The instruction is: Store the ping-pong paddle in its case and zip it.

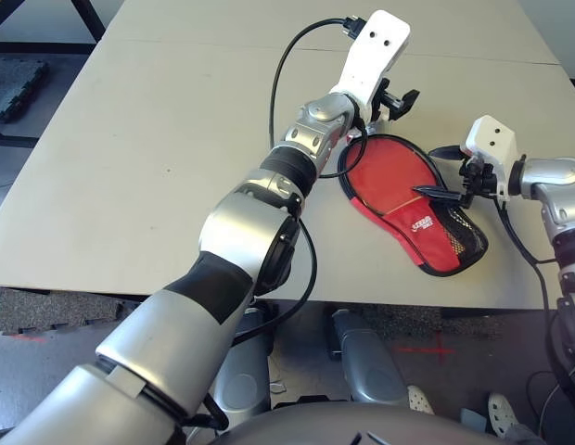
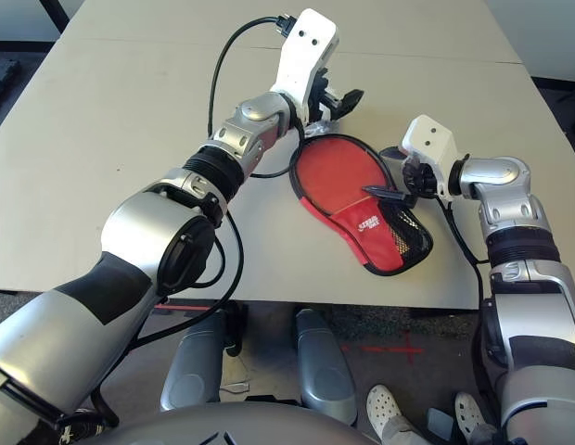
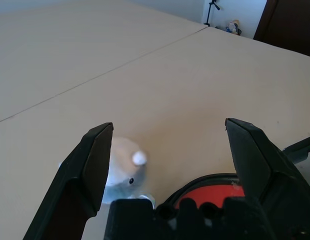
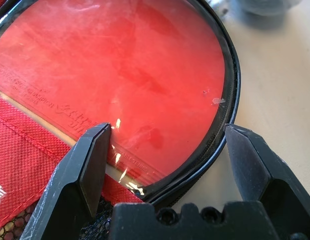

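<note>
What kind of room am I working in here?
Likely a lab or test room: a large plain beige table, dark foam floor mats, red tape crosses on the floor, and someone's shoes beside the robot.

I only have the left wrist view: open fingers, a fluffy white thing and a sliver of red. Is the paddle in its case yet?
Observer: Yes, the ping-pong paddle lies inside the case, its red face uncovered at the round end.
Operator: Where is the right hand?
Observer: The right hand hovers open over the case's edge on the robot's right.
Operator: And my left hand?
Observer: The left hand is at the case's far round end, holding nothing.
</note>
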Controlling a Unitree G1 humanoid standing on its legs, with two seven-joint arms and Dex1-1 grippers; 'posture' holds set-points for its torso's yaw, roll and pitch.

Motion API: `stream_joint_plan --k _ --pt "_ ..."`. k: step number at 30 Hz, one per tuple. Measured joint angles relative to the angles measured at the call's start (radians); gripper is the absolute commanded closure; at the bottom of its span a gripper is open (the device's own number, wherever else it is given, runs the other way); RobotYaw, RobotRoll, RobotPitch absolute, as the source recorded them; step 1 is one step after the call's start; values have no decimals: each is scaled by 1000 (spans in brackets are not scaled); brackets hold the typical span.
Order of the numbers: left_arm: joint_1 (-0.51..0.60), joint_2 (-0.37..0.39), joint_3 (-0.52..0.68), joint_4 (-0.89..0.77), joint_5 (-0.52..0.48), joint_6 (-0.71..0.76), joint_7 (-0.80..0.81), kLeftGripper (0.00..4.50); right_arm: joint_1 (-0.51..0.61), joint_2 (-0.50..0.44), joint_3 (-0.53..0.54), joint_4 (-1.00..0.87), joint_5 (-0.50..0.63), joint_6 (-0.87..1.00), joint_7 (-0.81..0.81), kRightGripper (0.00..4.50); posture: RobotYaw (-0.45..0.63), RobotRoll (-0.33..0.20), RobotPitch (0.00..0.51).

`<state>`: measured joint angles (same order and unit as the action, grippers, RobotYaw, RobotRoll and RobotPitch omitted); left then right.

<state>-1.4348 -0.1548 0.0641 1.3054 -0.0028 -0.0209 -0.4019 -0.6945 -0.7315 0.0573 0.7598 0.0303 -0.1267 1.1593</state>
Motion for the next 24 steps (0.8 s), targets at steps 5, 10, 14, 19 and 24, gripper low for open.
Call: stream_joint_plan --k 5,10,14,19,24 --pt "-2 15 -6 -3 5 0 -10 12 -5 3 0 12 0 -3 -7 0 -168 0 270" --pt "-2 49 -8 -3 14 0 -2 12 -13 8 1 27 0 -12 -9 0 -161 0 265" --pt "1 69 -18 -3 28 0 9 12 -18 8 3 37 -1 -18 -9 0 -160 0 260" --pt "21 111 -29 -16 31 -1 -38 12 -24 15 4 43 -2 -19 -10 0 -156 0 258" --pt "118 179 -87 -95 48 -5 -221 12 -31 16 7 56 -3 -19 -7 0 -142 0 254"
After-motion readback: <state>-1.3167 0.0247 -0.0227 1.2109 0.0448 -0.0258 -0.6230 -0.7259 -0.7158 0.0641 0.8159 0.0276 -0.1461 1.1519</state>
